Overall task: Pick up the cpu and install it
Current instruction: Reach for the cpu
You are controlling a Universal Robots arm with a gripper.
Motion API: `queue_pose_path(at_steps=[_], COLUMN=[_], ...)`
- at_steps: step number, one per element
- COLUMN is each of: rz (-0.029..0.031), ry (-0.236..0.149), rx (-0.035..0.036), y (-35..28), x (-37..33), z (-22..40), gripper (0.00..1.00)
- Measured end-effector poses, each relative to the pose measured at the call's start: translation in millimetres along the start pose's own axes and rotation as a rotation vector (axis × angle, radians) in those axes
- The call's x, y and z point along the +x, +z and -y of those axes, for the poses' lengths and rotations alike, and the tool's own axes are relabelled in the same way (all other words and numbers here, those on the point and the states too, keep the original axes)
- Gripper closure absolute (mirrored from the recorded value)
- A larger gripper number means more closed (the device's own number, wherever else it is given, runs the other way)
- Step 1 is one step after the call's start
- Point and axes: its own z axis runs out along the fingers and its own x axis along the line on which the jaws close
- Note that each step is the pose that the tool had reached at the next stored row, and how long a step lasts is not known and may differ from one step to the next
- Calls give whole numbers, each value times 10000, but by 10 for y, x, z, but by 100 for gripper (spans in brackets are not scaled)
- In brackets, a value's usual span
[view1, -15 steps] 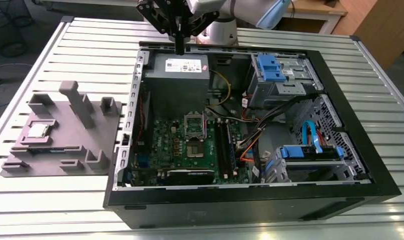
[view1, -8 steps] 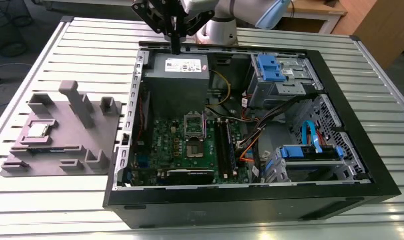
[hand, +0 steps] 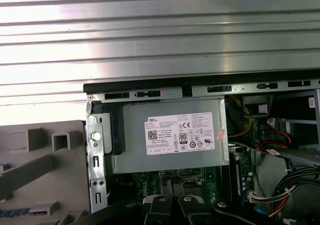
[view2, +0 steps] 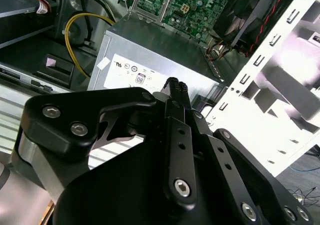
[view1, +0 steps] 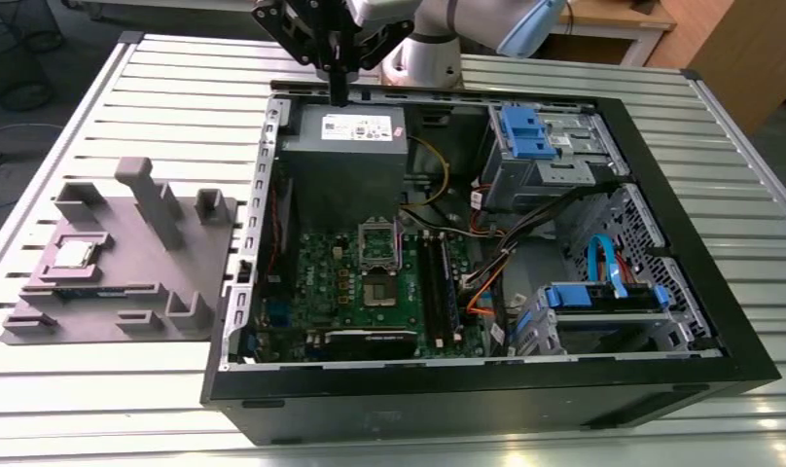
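silver-grey flat square cpu [view1: 79, 255] sits on a grey plastic jig [view1: 160, 292] near the table [view1: 172, 88] edge; likely light, fragile, best gripped by its rims. black gripper [view1: 339, 94] clenched, empty.

a slatted metal table [view1: 172, 88] carries an open computer case [view1: 497, 389] and a grey, perhaps plastic, fixture [view1: 121, 316].
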Motion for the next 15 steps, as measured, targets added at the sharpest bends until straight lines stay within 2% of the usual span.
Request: queue_pose_path(at_steps=[6, 15], rz=[0, 0], ry=[0, 1], rx=[0, 0], y=[0, -3], x=[19, 108], z=[2, 8], gripper=[89, 89])
